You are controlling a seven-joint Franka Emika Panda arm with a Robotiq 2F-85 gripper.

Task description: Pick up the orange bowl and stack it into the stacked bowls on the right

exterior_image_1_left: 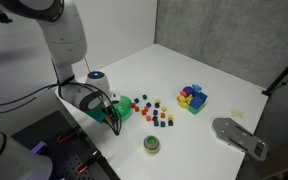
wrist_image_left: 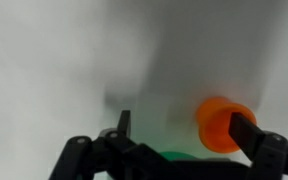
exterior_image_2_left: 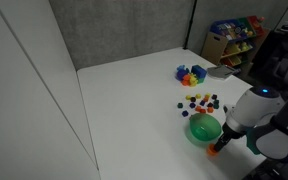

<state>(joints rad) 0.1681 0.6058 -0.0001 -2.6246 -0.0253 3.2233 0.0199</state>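
The orange bowl [wrist_image_left: 220, 122] is small, round and bright orange. In the wrist view it lies right against my right-hand finger, and the picture is blurred. It also shows in an exterior view [exterior_image_2_left: 214, 151] below the gripper. My gripper [wrist_image_left: 184, 125] is open, with its fingers wide apart and the left finger well clear of the bowl. It hangs low over the table beside the big green bowl [exterior_image_1_left: 123, 108] [exterior_image_2_left: 204, 128] in both exterior views. The stacked bowls [exterior_image_1_left: 152, 146] sit low and greenish near the table's front edge, apart from the gripper.
Several small coloured cubes [exterior_image_1_left: 156, 112] lie scattered beyond the green bowl, also in the other exterior view [exterior_image_2_left: 200, 102]. A yellow-blue-purple-green cluster [exterior_image_1_left: 192, 98] stands further back. A grey flat object [exterior_image_1_left: 239, 136] lies at the table's edge. A toy shelf [exterior_image_2_left: 234, 40] stands behind the table.
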